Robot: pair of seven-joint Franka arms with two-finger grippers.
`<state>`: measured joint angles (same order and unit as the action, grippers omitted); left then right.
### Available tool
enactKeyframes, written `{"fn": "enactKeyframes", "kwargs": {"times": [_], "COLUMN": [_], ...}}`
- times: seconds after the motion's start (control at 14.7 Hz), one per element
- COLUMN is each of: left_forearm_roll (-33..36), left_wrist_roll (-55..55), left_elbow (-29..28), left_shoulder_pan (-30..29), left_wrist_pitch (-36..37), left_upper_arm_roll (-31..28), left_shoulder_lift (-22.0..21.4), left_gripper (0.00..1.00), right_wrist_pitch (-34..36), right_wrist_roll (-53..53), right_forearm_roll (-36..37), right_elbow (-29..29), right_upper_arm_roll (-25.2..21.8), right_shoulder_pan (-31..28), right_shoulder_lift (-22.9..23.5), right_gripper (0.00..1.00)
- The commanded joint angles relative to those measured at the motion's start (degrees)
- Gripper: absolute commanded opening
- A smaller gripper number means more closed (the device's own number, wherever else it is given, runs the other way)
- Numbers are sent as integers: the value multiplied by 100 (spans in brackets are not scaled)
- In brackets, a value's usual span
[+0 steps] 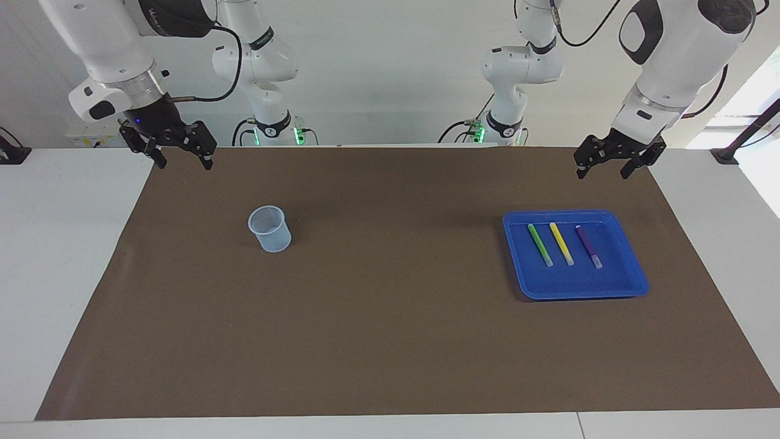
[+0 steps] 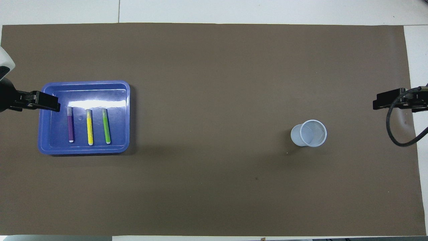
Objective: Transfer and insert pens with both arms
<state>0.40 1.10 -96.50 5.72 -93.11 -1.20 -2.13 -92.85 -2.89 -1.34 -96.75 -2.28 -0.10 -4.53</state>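
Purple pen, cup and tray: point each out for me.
Purple pen [image 1: 588, 246], facing view, mid barrel.
Cup [image 2: 321, 129], overhead view, rim.
Tray [image 1: 627, 289], facing view, rim at the corner farthest from the robots.

**Cut off at the frame edges**

In the overhead view both arms leave the frame: only the tip of the left black two-finger end effector [image 2: 41, 102] shows at one side edge, and the right black two-finger end effector [image 2: 389, 100] at the other. The facing view crops both white arms at its top.
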Motion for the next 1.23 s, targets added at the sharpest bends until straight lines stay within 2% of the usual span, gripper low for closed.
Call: {"fn": "enactKeyframes", "kwargs": {"times": [0.0,1.16], "left_forearm_roll": [-14,-14], "left_wrist_roll": [-13,-39], "left_elbow": [-228,-255], "left_shoulder_pan": [8,-27], "left_wrist_pitch": [-155,-85], "left_upper_arm_roll": [-11,-3], "left_shoulder_lift": [-148,-165], "left_gripper": [100,100], "right_wrist_pitch": [118,118], "right_wrist_roll": [104,104], "right_forearm_roll": [-42,-50], "right_elbow": [121,121], "right_upper_arm_roll": [9,9], "right_shoulder_pan": [-16,-7], "right_shoulder_lift": [57,57], "right_gripper": [100,100]}}
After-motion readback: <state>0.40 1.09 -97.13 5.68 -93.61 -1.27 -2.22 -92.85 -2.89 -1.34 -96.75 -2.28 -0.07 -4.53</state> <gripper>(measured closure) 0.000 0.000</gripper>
